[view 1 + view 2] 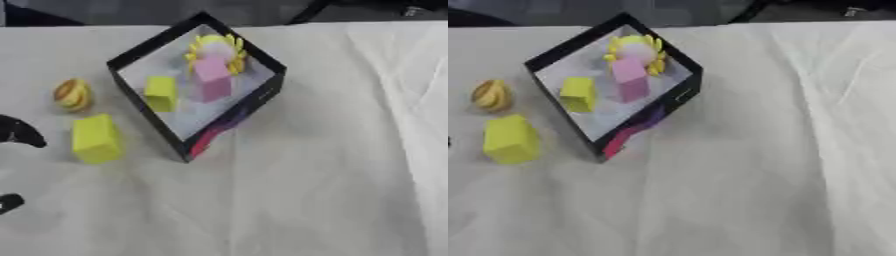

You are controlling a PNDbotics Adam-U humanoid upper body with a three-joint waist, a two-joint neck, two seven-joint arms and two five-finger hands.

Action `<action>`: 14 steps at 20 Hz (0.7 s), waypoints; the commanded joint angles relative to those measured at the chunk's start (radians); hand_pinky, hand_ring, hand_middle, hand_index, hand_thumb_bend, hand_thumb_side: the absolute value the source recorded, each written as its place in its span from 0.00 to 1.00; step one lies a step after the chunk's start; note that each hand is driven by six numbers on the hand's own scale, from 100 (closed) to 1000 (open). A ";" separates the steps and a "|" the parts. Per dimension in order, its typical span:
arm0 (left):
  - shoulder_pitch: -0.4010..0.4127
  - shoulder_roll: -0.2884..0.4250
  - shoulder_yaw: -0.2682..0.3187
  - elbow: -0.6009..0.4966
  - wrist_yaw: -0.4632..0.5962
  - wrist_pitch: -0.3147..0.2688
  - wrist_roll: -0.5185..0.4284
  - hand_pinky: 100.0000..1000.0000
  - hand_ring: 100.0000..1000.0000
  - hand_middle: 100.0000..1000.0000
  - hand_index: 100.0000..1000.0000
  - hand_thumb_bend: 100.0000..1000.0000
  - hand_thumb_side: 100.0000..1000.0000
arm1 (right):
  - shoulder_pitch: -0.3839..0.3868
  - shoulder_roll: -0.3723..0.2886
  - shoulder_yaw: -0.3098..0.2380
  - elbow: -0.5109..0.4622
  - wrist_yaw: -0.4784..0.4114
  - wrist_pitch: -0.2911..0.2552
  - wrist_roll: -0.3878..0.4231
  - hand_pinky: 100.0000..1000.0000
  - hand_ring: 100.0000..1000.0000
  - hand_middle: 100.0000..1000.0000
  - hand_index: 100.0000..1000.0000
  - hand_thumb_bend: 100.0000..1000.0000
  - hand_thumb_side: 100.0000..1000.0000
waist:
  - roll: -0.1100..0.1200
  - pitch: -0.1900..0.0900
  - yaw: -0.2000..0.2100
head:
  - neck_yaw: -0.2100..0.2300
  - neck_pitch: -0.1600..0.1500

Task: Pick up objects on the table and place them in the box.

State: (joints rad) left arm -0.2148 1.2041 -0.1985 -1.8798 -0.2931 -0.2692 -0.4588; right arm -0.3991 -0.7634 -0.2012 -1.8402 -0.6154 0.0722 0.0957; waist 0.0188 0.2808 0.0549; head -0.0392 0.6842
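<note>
A black box with a white floor stands cornerwise at the back middle of the table. Inside it lie a yellow-green block, a pink block and a yellow petal-shaped toy. To the box's left, on the cloth, sit a yellow block and a round yellow-and-brown striped object. Only the black fingertips of my left hand show, at the left edge of the left eye view. They are spread apart with nothing between them, a short way left of the yellow block. My right hand is out of sight.
A white cloth covers the table, with creases toward the right side. The table's far edge runs just behind the box, with dark shapes beyond it.
</note>
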 commanded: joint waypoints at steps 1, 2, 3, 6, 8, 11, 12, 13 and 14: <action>-0.029 0.018 -0.005 0.006 0.018 0.014 0.002 0.91 0.85 0.77 0.87 0.22 0.47 | -0.015 -0.018 -0.004 -0.005 0.006 0.005 0.001 0.96 0.71 0.61 0.81 0.00 0.48 | 0.016 -0.005 -0.002 | 0.006 -0.009; -0.036 0.015 -0.008 0.010 0.025 0.018 0.005 0.91 0.85 0.77 0.86 0.22 0.46 | -0.015 -0.018 -0.004 -0.005 0.007 0.005 0.002 0.96 0.71 0.61 0.81 0.00 0.48 | 0.016 -0.005 -0.003 | 0.007 -0.008; -0.043 0.013 -0.009 0.014 0.032 0.021 0.008 0.91 0.85 0.77 0.86 0.21 0.46 | -0.015 -0.018 -0.004 -0.005 0.008 0.006 0.003 0.96 0.71 0.61 0.80 0.00 0.48 | 0.016 -0.005 -0.004 | 0.008 -0.006; -0.064 0.006 -0.004 0.027 0.057 0.026 0.013 0.91 0.85 0.76 0.87 0.18 0.43 | -0.016 -0.017 -0.004 -0.005 0.008 0.007 0.003 0.96 0.71 0.61 0.80 0.00 0.48 | 0.017 -0.005 -0.004 | 0.009 -0.002; -0.077 0.003 0.001 0.038 0.073 0.029 0.014 0.91 0.85 0.76 0.87 0.17 0.42 | -0.016 -0.017 -0.004 -0.004 0.008 0.009 0.004 0.96 0.71 0.61 0.80 0.00 0.48 | 0.018 -0.005 -0.003 | 0.010 -0.001; -0.102 -0.004 0.003 0.064 0.094 0.033 0.002 0.91 0.85 0.77 0.87 0.15 0.43 | -0.018 -0.016 -0.004 -0.003 0.008 0.010 0.005 0.96 0.71 0.61 0.80 0.00 0.48 | 0.018 -0.006 -0.003 | 0.013 -0.001; -0.114 -0.007 0.002 0.074 0.100 0.033 -0.004 0.91 0.85 0.77 0.88 0.15 0.43 | -0.019 -0.015 -0.004 -0.003 0.007 0.011 0.005 0.96 0.71 0.61 0.80 0.00 0.48 | 0.018 -0.006 -0.003 | 0.014 -0.002; -0.126 -0.011 0.000 0.085 0.105 0.033 -0.010 0.92 0.85 0.77 0.88 0.15 0.44 | -0.020 -0.015 -0.003 -0.003 0.007 0.011 0.005 0.96 0.71 0.61 0.80 0.00 0.48 | 0.017 -0.007 -0.004 | 0.015 -0.003; -0.139 -0.015 -0.002 0.096 0.108 0.032 -0.018 0.92 0.85 0.78 0.88 0.15 0.44 | -0.021 -0.015 -0.003 -0.002 0.007 0.012 0.006 0.96 0.71 0.61 0.80 0.00 0.48 | 0.017 -0.007 -0.006 | 0.016 -0.005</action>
State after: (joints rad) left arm -0.3388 1.1681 -0.2138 -1.7920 -0.1949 -0.2371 -0.4690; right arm -0.4052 -0.7574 -0.1963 -1.8398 -0.6113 0.0820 0.1020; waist 0.0231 0.2808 0.0494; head -0.0285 0.6845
